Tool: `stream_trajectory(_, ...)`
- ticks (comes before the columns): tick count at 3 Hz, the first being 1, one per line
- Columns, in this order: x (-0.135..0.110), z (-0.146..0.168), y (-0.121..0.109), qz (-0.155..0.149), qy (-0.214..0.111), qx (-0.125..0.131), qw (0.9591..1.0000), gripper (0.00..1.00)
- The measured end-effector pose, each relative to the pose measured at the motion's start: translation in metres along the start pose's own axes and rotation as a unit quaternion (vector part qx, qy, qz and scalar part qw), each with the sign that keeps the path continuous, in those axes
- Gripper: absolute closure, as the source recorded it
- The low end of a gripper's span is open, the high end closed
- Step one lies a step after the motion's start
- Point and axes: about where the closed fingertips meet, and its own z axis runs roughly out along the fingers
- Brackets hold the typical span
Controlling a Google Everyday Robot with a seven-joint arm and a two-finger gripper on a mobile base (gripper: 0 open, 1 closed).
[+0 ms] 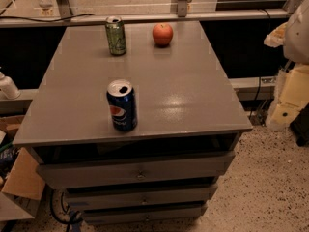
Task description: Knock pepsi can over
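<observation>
The grey worktop [183, 81] is a flat, smooth, faintly glossy slab with straight edges and square corners. It caps a cabinet of three shallow drawers [140, 170] stacked beneath its front edge. Beyond the worktop's right edge, up near its far corner, the gripper [276, 35] shows as a pale, rounded shape at the border of the view, clear of the surface. It is fully open. A brown cardboard box [21, 178] sits on the floor below the worktop's front left corner. The pepsi can [122, 105], a dark blue metal cylinder with a silver opened top, stands upright near the worktop's front edge, left of centre, with bare surface all around it. A green can [116, 36] stands upright near the worktop's far edge. A round red apple [162, 34] rests near that same far edge, just right of the green can and apart from it.
</observation>
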Motion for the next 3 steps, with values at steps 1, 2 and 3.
stream_trajectory(1, 0.0, 0.0, 0.0, 0.0, 0.0, 0.0, 1.0, 0.0)
stream_trajectory(2, -0.01, 0.003, 0.002, -0.001, -0.033, 0.004, 0.9994, 0.0)
stream_trajectory(3, -0.031, 0.013, 0.004, 0.007, -0.086, -0.002, 0.9963, 0.0)
